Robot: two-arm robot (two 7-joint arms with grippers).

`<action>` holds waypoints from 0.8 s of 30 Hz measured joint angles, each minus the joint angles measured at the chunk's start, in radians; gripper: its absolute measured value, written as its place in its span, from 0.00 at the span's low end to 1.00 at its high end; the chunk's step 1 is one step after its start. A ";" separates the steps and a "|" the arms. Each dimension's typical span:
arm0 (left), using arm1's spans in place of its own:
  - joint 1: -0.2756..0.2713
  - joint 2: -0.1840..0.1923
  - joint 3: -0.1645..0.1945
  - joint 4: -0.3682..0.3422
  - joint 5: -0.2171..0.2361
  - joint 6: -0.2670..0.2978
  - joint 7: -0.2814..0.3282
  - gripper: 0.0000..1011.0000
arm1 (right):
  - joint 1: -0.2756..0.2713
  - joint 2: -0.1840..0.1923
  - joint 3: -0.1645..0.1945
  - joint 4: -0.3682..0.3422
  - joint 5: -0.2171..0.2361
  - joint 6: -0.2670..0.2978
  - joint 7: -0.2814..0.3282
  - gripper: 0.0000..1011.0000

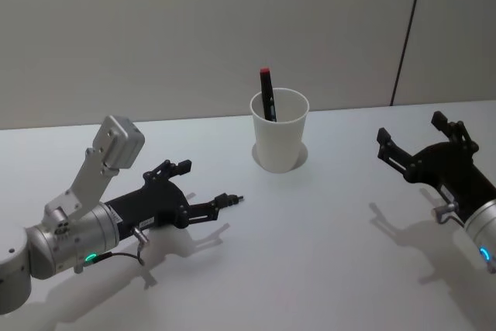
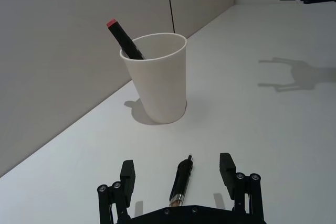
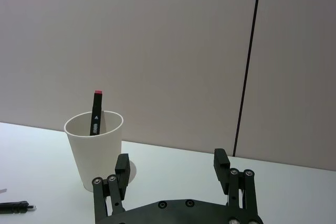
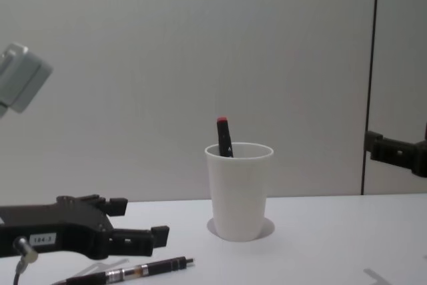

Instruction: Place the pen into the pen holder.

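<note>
head view: a marker (image 1: pixel 267 94) stands in the cup (image 1: pixel 279 141) near the table's (image 1: pixel 310 253) far edge. a pen (image 1: pixel 221 203) lies toward the near left corner, framed by the spread left gripper (image 1: pixel 190 191).
left wrist view: the pen is seen flat, clear of both fingers.
right wrist view: the right gripper (image 3: pixel 171 161) is held spread and empty.
chest view: gripping, lifting and dropping in are judged still to be done.

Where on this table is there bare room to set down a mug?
Widest bare patch: the table between the pen holder and the right end effector, running forward to the near edge. Crowded on the left: the open left end effector sits low with the pen between its fingers.
</note>
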 joint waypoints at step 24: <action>-0.023 0.010 0.000 0.049 0.047 0.047 -0.055 0.99 | 0.000 0.000 0.000 0.000 0.000 0.000 0.000 0.99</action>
